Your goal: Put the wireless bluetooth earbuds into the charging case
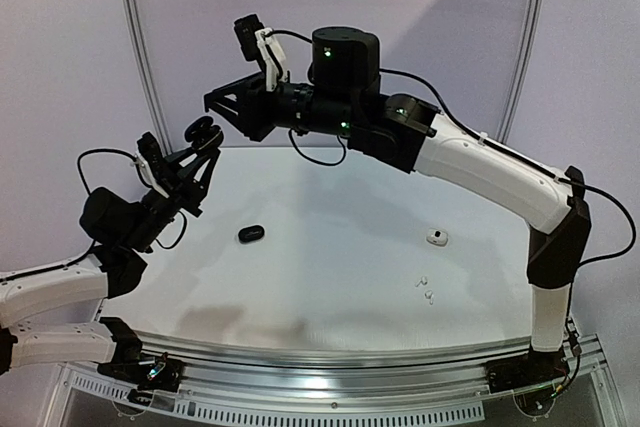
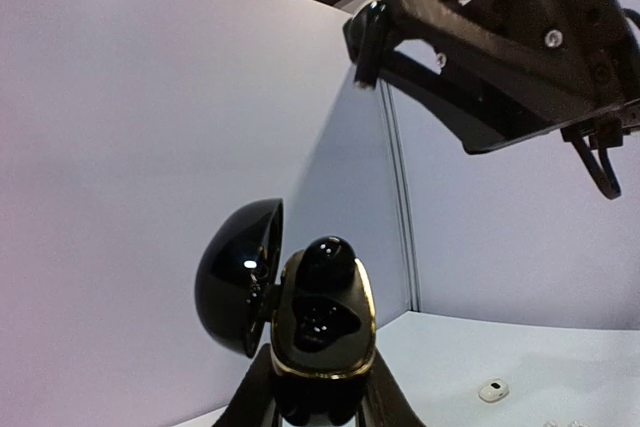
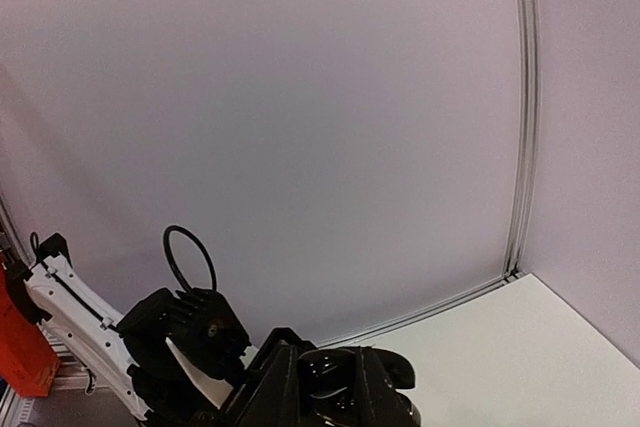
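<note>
Clasping an open black charging case (image 2: 318, 332), the left gripper (image 2: 320, 402) hovers aloft.

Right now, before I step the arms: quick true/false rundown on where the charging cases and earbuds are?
1. The left fingers hold a glossy black, gold-rimmed charging case with its lid swung open. True.
2. The small white oval case sits on the left half of the white table. False: it lies on the right half.
3. A closed black pebble-shaped case lies on the table, apart from both arms. True.
4. The tiny white earbuds are seated in the white case. False: they lie loose on the table, nearer the arm bases than that case.
</note>
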You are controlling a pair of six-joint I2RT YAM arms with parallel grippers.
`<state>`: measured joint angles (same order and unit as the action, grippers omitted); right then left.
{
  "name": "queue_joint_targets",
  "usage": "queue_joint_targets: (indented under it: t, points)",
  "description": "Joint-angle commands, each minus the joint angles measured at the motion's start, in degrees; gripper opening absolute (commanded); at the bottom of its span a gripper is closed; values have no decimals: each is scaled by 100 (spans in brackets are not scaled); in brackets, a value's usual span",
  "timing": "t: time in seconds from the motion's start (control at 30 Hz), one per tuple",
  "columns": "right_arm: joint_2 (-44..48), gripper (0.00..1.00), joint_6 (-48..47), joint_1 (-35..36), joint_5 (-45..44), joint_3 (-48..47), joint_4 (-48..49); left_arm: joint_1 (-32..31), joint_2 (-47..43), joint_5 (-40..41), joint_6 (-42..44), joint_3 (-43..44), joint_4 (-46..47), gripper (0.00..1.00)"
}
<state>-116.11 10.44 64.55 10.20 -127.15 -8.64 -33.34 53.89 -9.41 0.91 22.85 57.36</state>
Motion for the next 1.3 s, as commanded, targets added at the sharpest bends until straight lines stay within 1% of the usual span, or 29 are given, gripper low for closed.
queue_joint_targets:
  t: [0.0, 0.13, 0.23, 0.5, 0.87, 1.23, 1.27]
  points:
    - [-224, 0, -468, 114, 214, -324, 113, -85, 68, -37, -2, 0, 218, 0]
    - [-403, 0, -788, 181, 350, -488, -246, -85, 62, -52, -68, 0, 166, 0]
    - [-475, 0, -838, 180, 341, -495, -369, -85, 65, -114, -71, -9, 162, 0]
    - [-594, 0, -888, 245, 209, -495, -352, -85, 63, -126, -73, 0, 143, 0]
    - [-659, 0, -982, 251, -135, -495, -629, -85, 31, -111, -57, -17, 121, 0]
    - [-741, 0, -982, 252, -198, -530, -712, -84, 38, -151, -18, 7, 112, 0]
    - [-749, 0, -1140, 257, -206, -536, -717, -82, 35, -162, -12, 9, 103, 0]
